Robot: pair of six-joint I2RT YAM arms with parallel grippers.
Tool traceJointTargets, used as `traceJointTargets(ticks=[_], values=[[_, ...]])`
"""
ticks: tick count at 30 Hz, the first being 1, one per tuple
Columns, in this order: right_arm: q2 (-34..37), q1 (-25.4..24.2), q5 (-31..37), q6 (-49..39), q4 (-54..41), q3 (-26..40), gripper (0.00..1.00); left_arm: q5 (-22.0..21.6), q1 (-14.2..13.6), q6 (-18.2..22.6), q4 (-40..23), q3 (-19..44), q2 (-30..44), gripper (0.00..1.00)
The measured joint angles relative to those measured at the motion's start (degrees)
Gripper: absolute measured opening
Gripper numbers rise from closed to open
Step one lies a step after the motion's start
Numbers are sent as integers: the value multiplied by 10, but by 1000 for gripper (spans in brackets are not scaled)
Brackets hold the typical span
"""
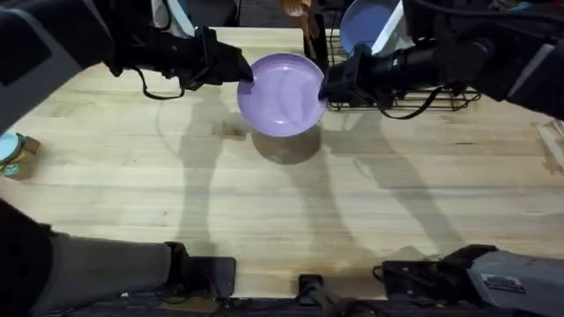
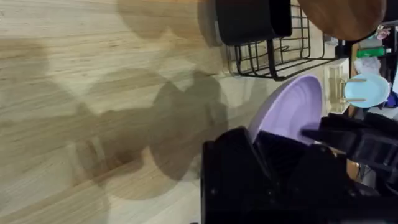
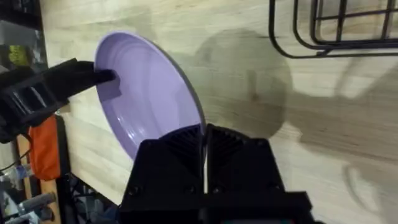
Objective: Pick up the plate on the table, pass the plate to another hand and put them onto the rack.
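Observation:
The lavender plate (image 1: 282, 92) hangs tilted in the air above the table (image 1: 264, 202), just left of the black wire rack (image 1: 423, 92). My left gripper (image 1: 248, 76) is shut on its left rim. From the other side my right gripper (image 1: 324, 85) is shut on the right rim. The right wrist view has the plate (image 3: 143, 93) at a slant, the rim pinched between my right gripper's (image 3: 204, 140) fingers and the left gripper (image 3: 107, 79) on the far edge. In the left wrist view the plate (image 2: 292, 112) rises from my left gripper (image 2: 264, 146), with the rack (image 2: 280, 59) beyond.
A periwinkle plate (image 1: 370, 22) stands upright in the rack. Beside the rack is a dark utensil cup (image 2: 249, 18). A small teal and tan object (image 1: 13, 154) lies at the table's left edge. The near half of the tabletop is bare wood.

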Motion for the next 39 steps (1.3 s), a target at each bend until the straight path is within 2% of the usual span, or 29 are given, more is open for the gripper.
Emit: traceJointTargets(ticks=[16,18,20,24,27,31,32,39], values=[[0,0,2,0,8,0,32,0,0,0,0,0,0,45],[0,0,4,0,12,0,32,0,1,0,1,0,0,126],[0,0,4,0,16,0,32,2,0,-1,0,0,0,316],[0,0,4,0,16,0,32,4,0,-4,0,0,0,940],[0,0,4,0,16,0,32,4,0,-4,0,0,0,991],[0,0,21,0,15,0,32,4,0,-5,0,0,0,993],[0,0,43,-1,15,0,32,4,0,-5,0,0,0,993],[0,0,54,-26,15,0,31,22,6,-5,4,0,0,995]])
